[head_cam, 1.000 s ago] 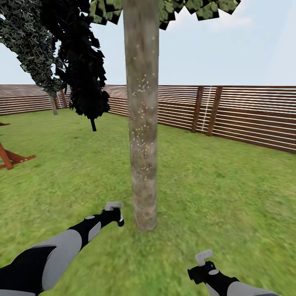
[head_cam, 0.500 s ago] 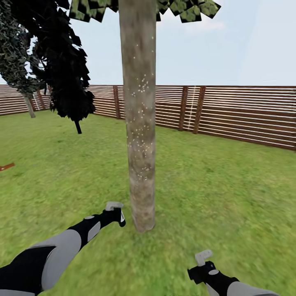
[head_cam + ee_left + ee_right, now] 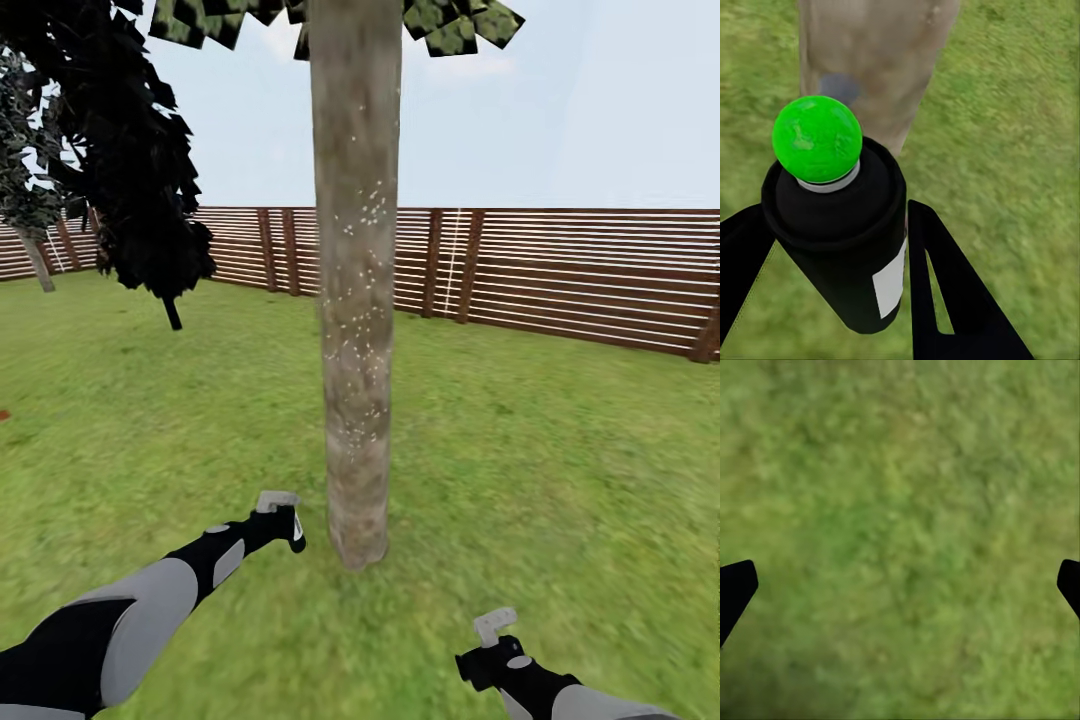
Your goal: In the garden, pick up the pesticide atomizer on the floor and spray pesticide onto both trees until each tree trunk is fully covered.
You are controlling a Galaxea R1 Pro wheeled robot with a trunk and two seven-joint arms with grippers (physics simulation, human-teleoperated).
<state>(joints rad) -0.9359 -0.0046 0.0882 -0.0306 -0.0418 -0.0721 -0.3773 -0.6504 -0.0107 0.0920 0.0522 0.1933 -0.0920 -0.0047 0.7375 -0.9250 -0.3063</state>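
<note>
The left gripper (image 3: 832,247) is seen clamped on the pesticide atomizer (image 3: 844,247), a smooth black cylinder with a white label and a green ball-like top, aimed near the foot of the tree trunk (image 3: 355,300). White specks of pesticide (image 3: 360,270) dot the mottled grey-brown bark. Spraying is judged under way; bare bark calls for re-aiming. The right gripper (image 3: 900,585) is held apart over the lawn (image 3: 560,450).

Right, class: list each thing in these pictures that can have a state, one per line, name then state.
pesticide atomizer: held between the left gripper's fingers, aimed at the trunk.
left gripper: shut on the atomizer.
right gripper: open, empty, over grass.
tree trunk: upright, partly speckled with white pesticide.
</note>
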